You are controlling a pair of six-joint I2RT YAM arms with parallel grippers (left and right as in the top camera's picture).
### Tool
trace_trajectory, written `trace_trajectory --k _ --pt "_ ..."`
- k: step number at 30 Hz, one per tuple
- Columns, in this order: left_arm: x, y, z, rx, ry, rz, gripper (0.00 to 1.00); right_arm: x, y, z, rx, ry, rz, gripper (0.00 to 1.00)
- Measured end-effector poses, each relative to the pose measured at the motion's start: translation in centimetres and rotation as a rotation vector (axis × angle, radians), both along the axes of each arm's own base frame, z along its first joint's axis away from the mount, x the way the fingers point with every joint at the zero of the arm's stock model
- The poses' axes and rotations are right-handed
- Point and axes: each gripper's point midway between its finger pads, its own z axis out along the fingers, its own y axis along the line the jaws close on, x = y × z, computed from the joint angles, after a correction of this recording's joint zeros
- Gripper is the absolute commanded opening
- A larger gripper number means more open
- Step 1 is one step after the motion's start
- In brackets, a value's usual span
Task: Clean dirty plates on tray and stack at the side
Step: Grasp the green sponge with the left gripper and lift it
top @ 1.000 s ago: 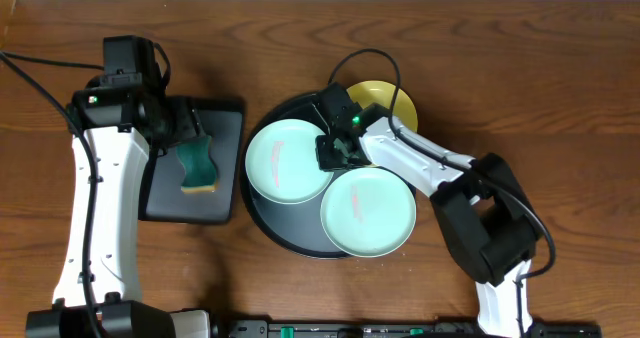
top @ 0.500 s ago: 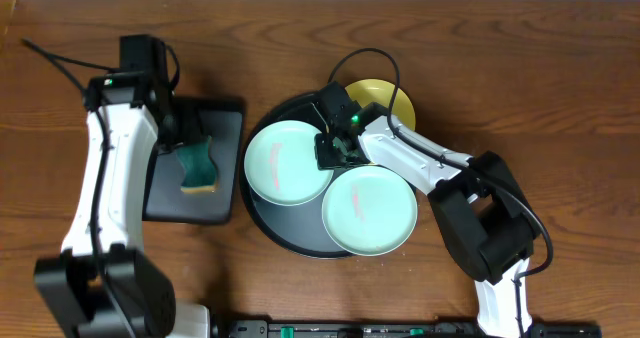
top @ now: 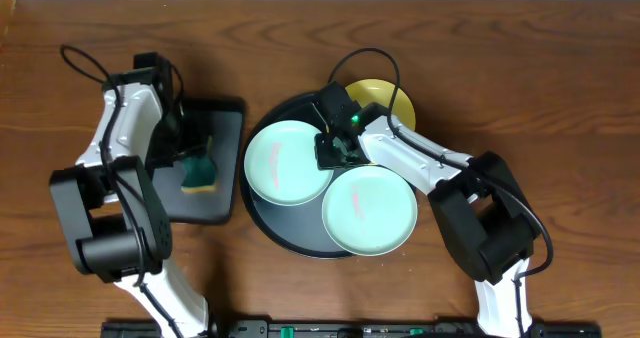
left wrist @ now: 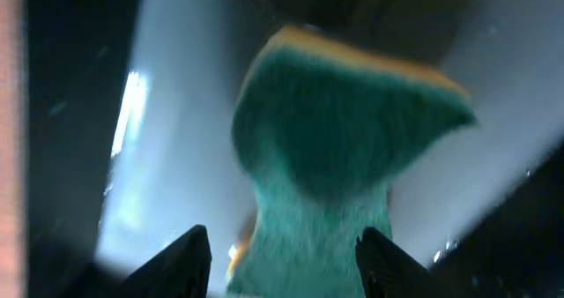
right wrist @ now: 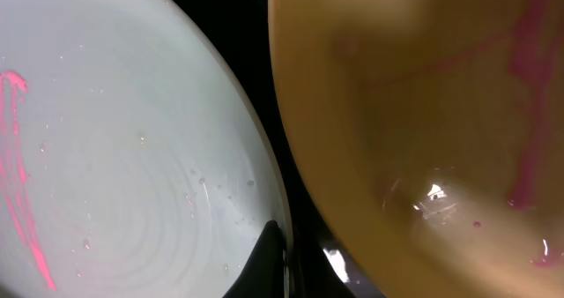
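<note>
Wooden table (top: 520, 68) carries round tray (top: 290, 230) holding 2 green plates (top: 285, 161) (top: 368, 210); 1 yellow plate (top: 385, 98) overhangs its rim. Rectangular tray (top: 215, 193) holds sponge (top: 200, 170); left gripper (left wrist: 282, 254) half open astride it. Right gripper (top: 335, 153) sits between plates, jaws shut.

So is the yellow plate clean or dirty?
Dirty. In the right wrist view the yellow plate has pink streaks smeared across it, plus a few wet-looking shiny spots.

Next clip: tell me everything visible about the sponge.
The sponge is waisted, with a dark green scouring face up and a yellow layer beneath. It lies flat on the rectangular black tray, left of the round tray. The left gripper straddles one end; contact is unclear.
</note>
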Motion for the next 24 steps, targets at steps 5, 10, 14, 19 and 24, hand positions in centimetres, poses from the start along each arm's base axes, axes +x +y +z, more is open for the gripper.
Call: trace_trajectory --k 5,10,14,19,24 --pt "-0.1 -0.6 -1.9 -0.066 0.002 -0.022 0.46 0.0 0.0 0.0 0.000 0.000 0.000 0.01" --pt "-0.3 -1.2 -2.9 -0.093 0.006 -0.027 0.22 0.0 0.0 0.0 0.000 -0.001 0.000 0.01" --pt "-0.1 -1.5 -3.1 -0.109 -0.006 -0.013 0.08 0.0 0.0 0.0 0.000 -0.002 0.000 0.01" --pt "-0.1 -1.6 -3.1 -0.112 -0.008 0.010 0.08 0.1 0.0 0.0 0.001 -0.003 0.000 0.01" --pt "-0.3 -1.6 -2.5 -0.112 -0.002 0.019 0.07 0.1 0.0 0.0 0.002 -0.003 0.000 0.01"
